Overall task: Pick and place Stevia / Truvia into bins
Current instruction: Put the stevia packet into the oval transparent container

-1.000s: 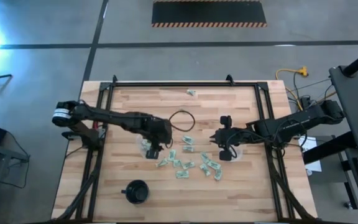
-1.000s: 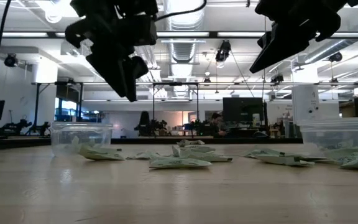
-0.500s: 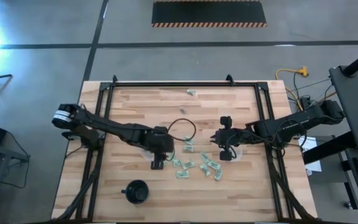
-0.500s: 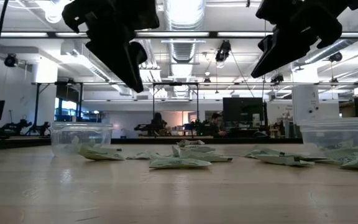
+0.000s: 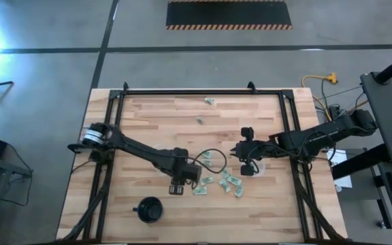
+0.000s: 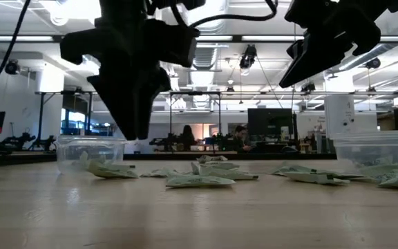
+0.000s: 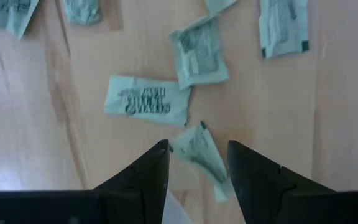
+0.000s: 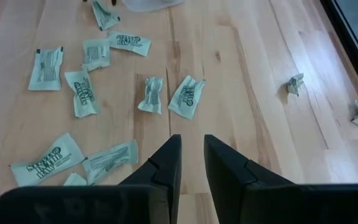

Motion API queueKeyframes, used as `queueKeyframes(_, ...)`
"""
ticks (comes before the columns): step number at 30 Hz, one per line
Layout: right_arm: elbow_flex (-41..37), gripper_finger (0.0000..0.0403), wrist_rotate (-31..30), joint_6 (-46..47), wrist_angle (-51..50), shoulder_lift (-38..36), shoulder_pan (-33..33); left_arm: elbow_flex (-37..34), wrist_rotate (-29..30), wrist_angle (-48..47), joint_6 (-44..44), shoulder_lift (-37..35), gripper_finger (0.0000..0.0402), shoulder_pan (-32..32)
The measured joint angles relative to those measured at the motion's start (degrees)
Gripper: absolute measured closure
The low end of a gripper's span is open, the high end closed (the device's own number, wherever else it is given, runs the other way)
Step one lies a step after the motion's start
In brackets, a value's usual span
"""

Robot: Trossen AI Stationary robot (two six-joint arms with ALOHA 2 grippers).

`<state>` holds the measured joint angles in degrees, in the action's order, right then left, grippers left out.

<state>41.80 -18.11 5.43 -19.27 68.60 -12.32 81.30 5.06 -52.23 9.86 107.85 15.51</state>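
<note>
Several pale green Stevia / Truvia packets [image 5: 216, 180] lie flat on the wooden table between the arms. My left gripper [image 5: 177, 189] hangs over the left side of this scatter, pointing steeply down, open. One packet [image 7: 199, 149] lies on the wood below the gap between its fingers, and the low view shows the fingertips [image 6: 135, 131] above the table. My right gripper [image 5: 246, 169] waits in the air to the right, with only a narrow gap between its fingers [image 8: 191, 140] and nothing in it. Two clear bins [image 6: 90, 152] [image 6: 378, 149] stand on the table with packets inside.
A black round cup [image 5: 150, 209] stands near the front edge on the left. Two stray packets [image 5: 209, 101] [image 5: 199, 120] lie toward the far edge. A black frame [image 5: 196, 91] borders the tabletop. Bare wood lies at the far left and near right.
My left gripper has swung from above the left bin toward the table's near edge and a little to the right, sinking slightly and tipping to point more steeply down. It now hangs over the packets. Its finger gap looks unchanged.
</note>
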Motion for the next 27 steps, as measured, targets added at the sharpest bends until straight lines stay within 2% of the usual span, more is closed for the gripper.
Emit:
queueKeyframes(4,-0.73,0.0344,2.69,2.27,0.62,0.0,-0.02,1.02,-0.07,0.25,-0.07,-0.13,0.0256,0.26)
queueKeyframes(9,-1.46,0.0344,15.59,2.7,5.85,1.39,-0.08,1.08,0.31,0.96,0.38,-1.35,0.0256,0.37)
queueKeyframes(11,-0.89,0.0342,18.79,3.22,6.9,2.75,-0.26,1.17,1.33,1.14,0.4,-1.79,0.0256,0.37)
queueKeyframes(15,-0.2,0.0318,19.54,5.05,6.61,6.05,-0.52,1.17,2.23,1.19,0.43,-1.94,0.0256,0.37)
queueKeyframes(27,-0.17,0.0209,19.53,9.62,7.68,12.96,-0.04,0.8,3.0,2.03,0.32,-2.0,0.0256,0.37)
